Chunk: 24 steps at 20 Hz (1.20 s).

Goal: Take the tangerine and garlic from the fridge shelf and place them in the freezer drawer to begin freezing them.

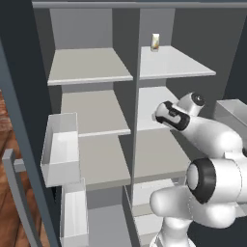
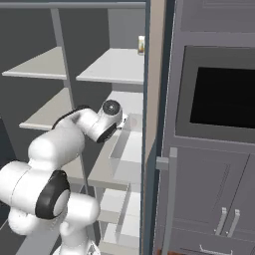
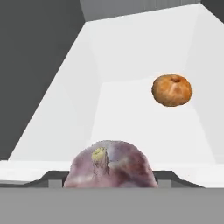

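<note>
— Grey shelves line the open fridge as our white arm (image 1: 212, 159) reaches into the right-hand column. What do we see from the hand?

— We see the garlic (image 3: 110, 164) pressed close at the bottom of the hand view, between the fingers, which stand narrowed with the bulb between them. Its yellowish stem end points up and slightly left; the bulb is rounded, so we cannot name a long axis.

— And the tangerine (image 3: 172, 90)?

— It sits farther back on the pale fridge shelf (image 3: 144, 122), well apart from the garlic and to its upper right in the hand view, stem dimple facing up.

— Any containers?

— From the left base view we see two pale door bins (image 1: 60, 149) on the left door; we can make out nothing inside them. A pale yellowish carton (image 1: 155, 42) stands upright on the top right shelf.

— Any writing?

— The carton's label is too small for us to read.
</note>
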Motion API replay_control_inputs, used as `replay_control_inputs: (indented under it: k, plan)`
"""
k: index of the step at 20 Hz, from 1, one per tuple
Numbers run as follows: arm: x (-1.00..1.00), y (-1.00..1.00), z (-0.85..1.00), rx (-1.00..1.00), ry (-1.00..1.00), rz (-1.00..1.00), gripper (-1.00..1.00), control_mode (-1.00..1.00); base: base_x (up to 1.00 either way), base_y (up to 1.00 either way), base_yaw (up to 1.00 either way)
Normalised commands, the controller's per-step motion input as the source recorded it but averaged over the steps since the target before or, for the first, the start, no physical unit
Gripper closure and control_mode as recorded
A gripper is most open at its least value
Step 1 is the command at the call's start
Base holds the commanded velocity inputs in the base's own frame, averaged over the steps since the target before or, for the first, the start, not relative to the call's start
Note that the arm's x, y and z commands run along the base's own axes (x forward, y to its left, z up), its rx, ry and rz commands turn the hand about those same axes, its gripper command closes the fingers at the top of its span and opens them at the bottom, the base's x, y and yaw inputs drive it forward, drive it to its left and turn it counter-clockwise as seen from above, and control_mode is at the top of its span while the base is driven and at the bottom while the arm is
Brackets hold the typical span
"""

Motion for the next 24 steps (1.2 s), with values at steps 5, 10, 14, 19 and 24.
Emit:
replay_control_inputs:
  k: [5,10,14,19,24]
  plan:
    - [-1.00,0.00,1.00,0.00,-0.02,0.00,1.00,-1.00,0.00,0.00,0.00]
    - [-1.00,0.00,1.00,-0.01,0.13,0.00,1.00,-1.00,0.00,0.00,0.00]
    - [-0.99,0.00,0.88,-0.06,0.25,0.00,1.00,-1.00,0.00,0.00,0.00]
    - [-0.42,0.13,0.41,-0.06,0.03,0.00,1.00,-1.00,0.00,0.00,0.00]
    - [-0.02,0.00,0.00,0.00,0.00,0.00,1.00,1.00,-0.10,-0.01,0.00]
